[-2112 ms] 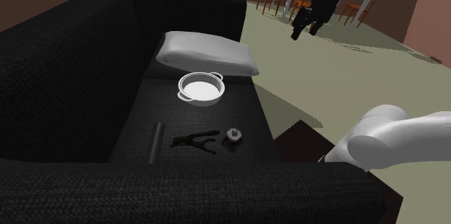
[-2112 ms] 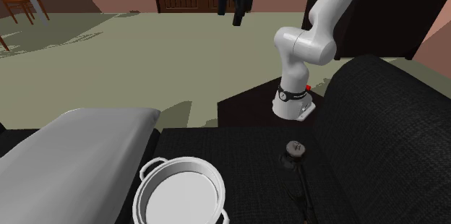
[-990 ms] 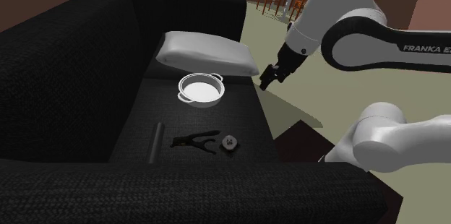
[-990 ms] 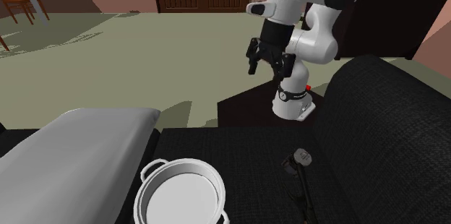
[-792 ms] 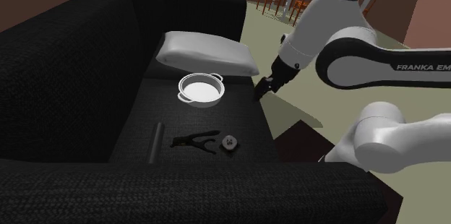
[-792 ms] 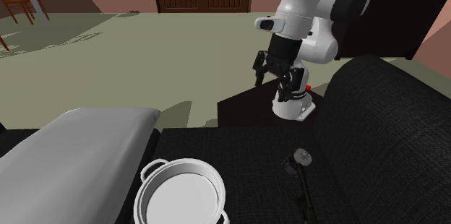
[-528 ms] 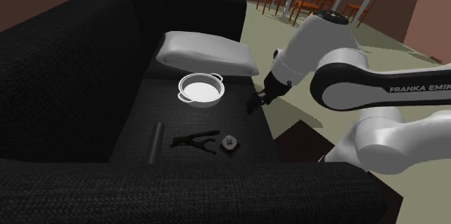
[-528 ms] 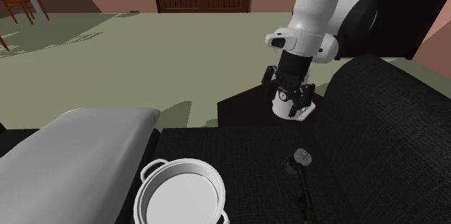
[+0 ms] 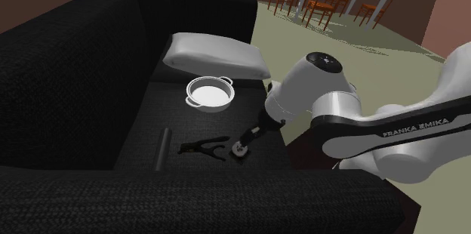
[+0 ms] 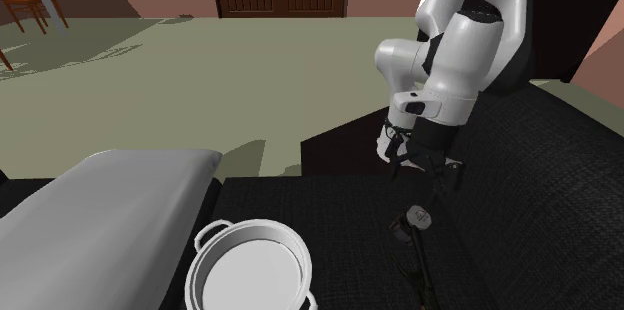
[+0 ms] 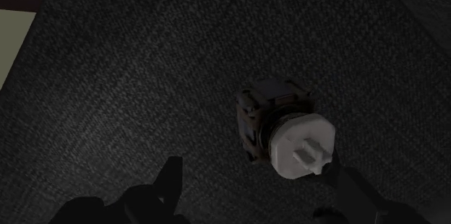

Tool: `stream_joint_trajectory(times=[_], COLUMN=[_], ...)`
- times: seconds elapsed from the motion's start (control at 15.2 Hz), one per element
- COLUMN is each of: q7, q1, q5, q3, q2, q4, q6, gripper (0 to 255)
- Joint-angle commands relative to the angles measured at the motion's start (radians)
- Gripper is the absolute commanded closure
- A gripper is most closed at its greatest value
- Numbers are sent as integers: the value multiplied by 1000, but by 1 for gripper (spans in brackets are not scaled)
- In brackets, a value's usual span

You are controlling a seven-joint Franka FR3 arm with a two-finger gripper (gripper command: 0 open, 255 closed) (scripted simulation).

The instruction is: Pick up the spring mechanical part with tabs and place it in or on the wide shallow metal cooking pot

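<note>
- Fingers of the black gripper stand apart, gripping nothing. The spring mechanical part, a dark body with a white tabbed cap, lies between and just ahead of them on the black sofa seat.
- Moments ago the arm was raised over the floor; it has swung down onto the part, so a grasp looks close.
- Its elbow is bent high and its wrist angles down at the seat. The white two-handled pot sits well beyond the fingers.

Dim, flat rendered light: the black sofa swallows detail, while the pale floor carries soft shadows.
</note>
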Motion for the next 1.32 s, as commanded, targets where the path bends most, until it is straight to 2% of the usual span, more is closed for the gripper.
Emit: stream_joint_trajectory(times=[0.0, 0.4, 0.92, 0.99, 1.12, 1.19, 1.25], q7=[19, 41, 44, 44, 50, 24, 17], q1=[-5, -67, -64, -61, -50, -37, -51], q5=[2, -30, -34, -31, -26, -16, -25], q3=[28, 81, 78, 76, 77, 49, 47], q2=[52, 193, 194, 190, 174, 156, 169], q4=[2, -3, -3, -7, -5, -21, -9], q6=[57, 206, 207, 205, 187, 184, 185], gripper=[0, 0, 0, 255, 255, 255, 255])
